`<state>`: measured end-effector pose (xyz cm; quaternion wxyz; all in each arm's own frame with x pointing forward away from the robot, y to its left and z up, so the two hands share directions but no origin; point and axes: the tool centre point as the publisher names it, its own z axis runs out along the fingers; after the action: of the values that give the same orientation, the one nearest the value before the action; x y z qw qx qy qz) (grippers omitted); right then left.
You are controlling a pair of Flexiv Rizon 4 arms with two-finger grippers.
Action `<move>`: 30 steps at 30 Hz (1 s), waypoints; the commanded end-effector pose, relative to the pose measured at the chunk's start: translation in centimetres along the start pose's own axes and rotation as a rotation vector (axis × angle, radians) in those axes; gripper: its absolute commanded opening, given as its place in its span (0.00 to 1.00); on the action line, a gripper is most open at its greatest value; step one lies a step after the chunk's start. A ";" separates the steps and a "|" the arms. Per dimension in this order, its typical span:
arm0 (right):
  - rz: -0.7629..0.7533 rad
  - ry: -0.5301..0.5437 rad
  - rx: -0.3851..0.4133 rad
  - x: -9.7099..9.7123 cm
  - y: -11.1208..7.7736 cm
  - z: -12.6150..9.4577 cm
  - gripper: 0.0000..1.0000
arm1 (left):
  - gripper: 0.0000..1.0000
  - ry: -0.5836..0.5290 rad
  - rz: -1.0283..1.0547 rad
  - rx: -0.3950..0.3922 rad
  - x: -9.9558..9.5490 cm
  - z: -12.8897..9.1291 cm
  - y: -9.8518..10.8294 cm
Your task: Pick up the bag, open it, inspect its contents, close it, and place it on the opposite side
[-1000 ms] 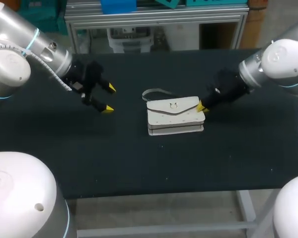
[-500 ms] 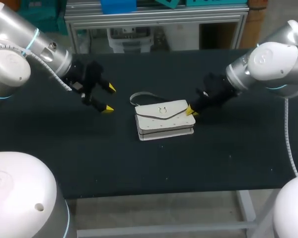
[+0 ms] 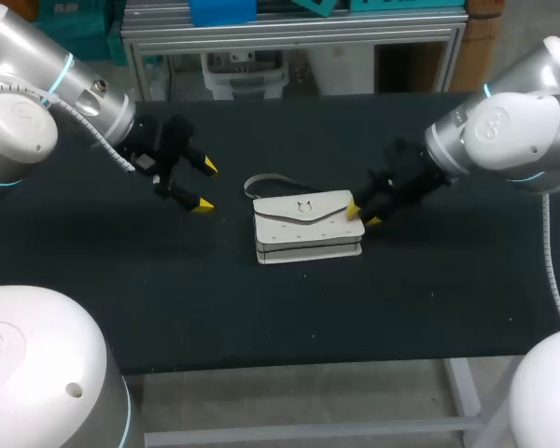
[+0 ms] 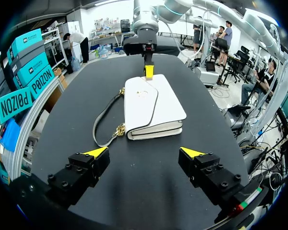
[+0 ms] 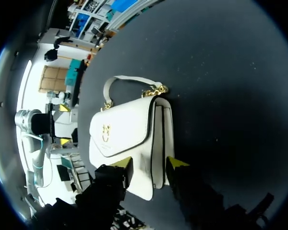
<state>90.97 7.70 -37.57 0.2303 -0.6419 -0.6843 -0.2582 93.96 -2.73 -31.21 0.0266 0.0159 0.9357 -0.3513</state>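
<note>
Pushed left, the white leather flap bag (image 3: 306,227) lies flat on the black table (image 3: 261,317), my right gripper (image 3: 361,215) at its right end; I cannot tell if it grips. My left gripper (image 3: 203,185) hangs wide open, empty, near the bag.

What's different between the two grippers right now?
The left gripper hangs apart from the bag, short of one end; the right gripper is up against the bag's other end. The left gripper is wide open and empty; whether the right gripper grips the bag is unclear. Both have yellow tips and point toward the bag.
</note>
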 end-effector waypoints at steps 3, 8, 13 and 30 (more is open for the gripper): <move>-0.058 -0.061 -0.034 1.6 -1.8 -2.8 1.00 | 1.00 -0.002 0.001 0.003 0.0 0.1 0.1; -0.207 -0.127 -0.032 3.0 -2.5 -4.3 1.00 | 1.00 -0.002 0.001 0.003 0.0 0.1 0.1; -0.367 -0.242 -0.031 4.1 -3.0 -5.5 1.00 | 1.00 -0.002 0.001 0.003 0.0 0.1 0.1; -0.786 -0.488 0.115 4.9 -4.0 -7.1 1.00 | 1.00 -0.002 0.001 0.003 0.0 0.1 0.1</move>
<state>86.22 5.78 -29.54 -0.0059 -0.3685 -0.9160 -0.1583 93.96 -2.73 -31.21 0.0267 0.0159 0.9357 -0.3513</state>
